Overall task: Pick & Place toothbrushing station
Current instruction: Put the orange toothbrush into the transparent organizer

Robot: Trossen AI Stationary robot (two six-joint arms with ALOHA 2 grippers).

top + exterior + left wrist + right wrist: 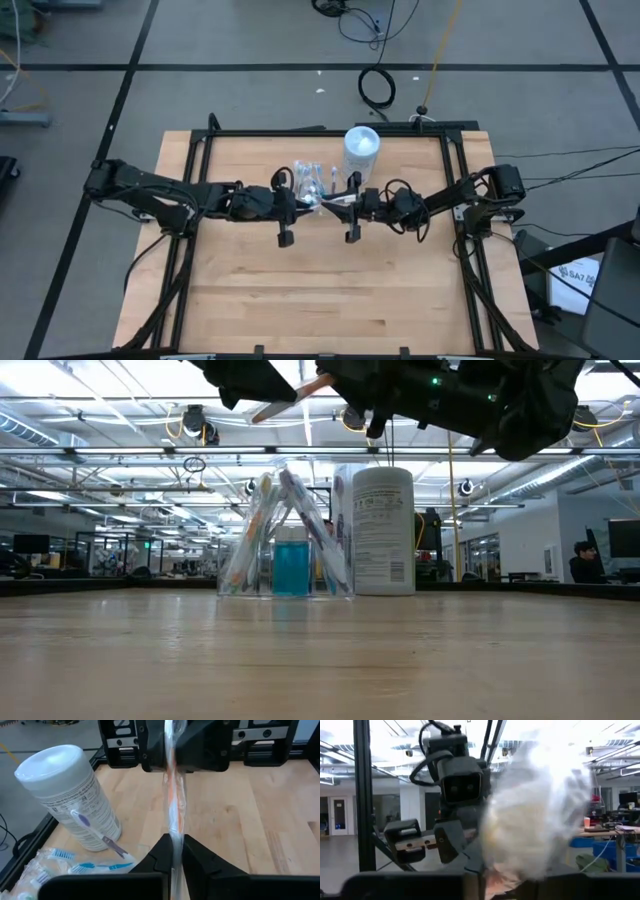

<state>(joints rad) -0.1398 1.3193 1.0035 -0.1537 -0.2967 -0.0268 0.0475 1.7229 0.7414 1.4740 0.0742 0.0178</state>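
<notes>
The wooden table [320, 290] carries a tall white canister [384, 532] with a printed label whose small text cannot be read. Just beside it stands the clear cup [287, 565] of toothbrushes [250, 530], a blue tube [291, 567] inside it. Above the table, between the arms, a wrapped orange toothbrush [173, 795] is held. The left gripper [173, 851] pinches one end with its jaws pressed together on it. The right gripper [352, 203] meets the other end; whether its jaws grip it cannot be told, since white wrapping blocks the right wrist view.
</notes>
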